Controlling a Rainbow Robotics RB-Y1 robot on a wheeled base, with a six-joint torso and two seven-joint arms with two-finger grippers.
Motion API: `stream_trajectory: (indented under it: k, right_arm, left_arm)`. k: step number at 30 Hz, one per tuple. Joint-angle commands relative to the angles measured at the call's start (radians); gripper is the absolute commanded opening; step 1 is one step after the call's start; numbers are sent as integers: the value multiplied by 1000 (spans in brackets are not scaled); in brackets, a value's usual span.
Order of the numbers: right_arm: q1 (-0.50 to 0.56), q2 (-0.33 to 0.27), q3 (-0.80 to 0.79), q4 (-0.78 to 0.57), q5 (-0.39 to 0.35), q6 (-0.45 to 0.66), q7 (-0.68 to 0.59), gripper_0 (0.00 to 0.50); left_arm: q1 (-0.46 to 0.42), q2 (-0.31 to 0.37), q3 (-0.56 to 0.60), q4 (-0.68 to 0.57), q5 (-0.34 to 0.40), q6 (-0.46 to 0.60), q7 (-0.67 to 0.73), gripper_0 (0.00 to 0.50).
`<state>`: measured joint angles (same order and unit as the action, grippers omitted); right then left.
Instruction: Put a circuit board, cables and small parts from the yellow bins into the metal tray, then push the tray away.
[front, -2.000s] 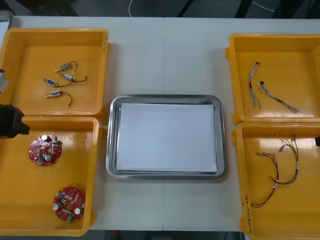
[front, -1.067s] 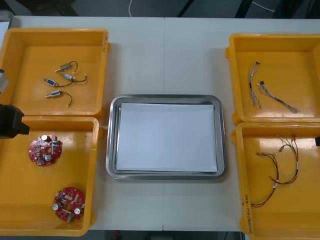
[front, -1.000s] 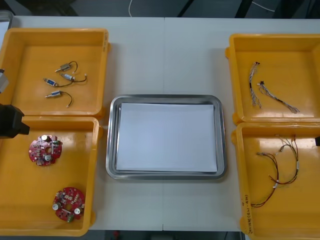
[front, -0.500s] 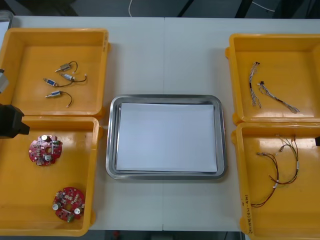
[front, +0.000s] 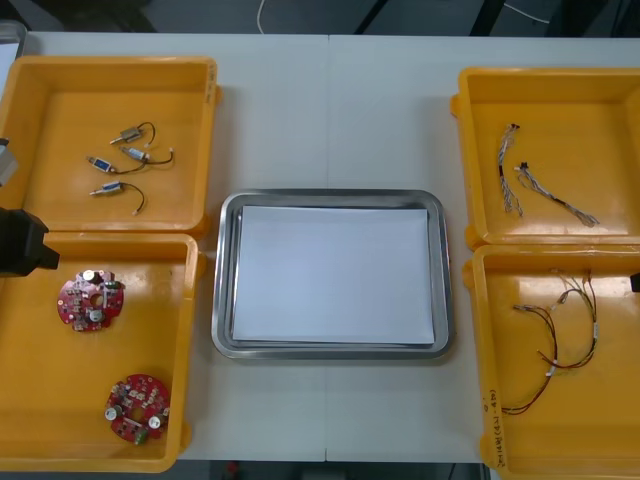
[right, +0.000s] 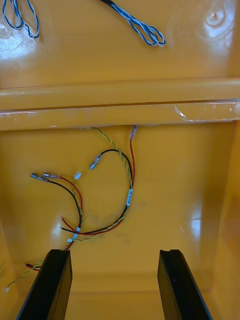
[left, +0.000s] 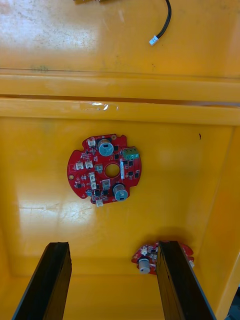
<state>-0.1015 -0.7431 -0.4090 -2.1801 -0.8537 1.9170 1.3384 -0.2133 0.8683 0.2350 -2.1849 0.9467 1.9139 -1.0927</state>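
Front view: the tray (front: 226, 290) lies between the bins (front: 60, 110), white inside and not yet loaded. Small parts (front: 125, 160) wait in the far left bin.

Left wrist view: the left gripper (left: 112, 245) hangs over a bin with its fingers spread. One board (left: 105, 170) lies just ahead of them and a second board (left: 145, 257) beside one finger, likely lined up for a first pick.

Right wrist view: the right gripper (right: 114, 252) is likewise spread. The red, yellow and black cables (right: 100, 200) lie just ahead, with a blue-white cable (right: 135, 22) beyond the bin wall.

The fingers (right: 50, 285) are flat, black, square-tipped slabs.
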Motion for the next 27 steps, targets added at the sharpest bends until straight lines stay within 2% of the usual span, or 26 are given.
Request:
stream_trajectory:
  k: [1, 27]
  right_arm:
    - [14, -39, 9, -30, -7, 3, -13, 500]
    - [14, -39, 9, -30, -7, 3, -13, 500]
  left_arm:
    - [12, 43, 29, -24, 0, 6, -84, 500]
    - [12, 43, 29, -24, 0, 6, -84, 500]
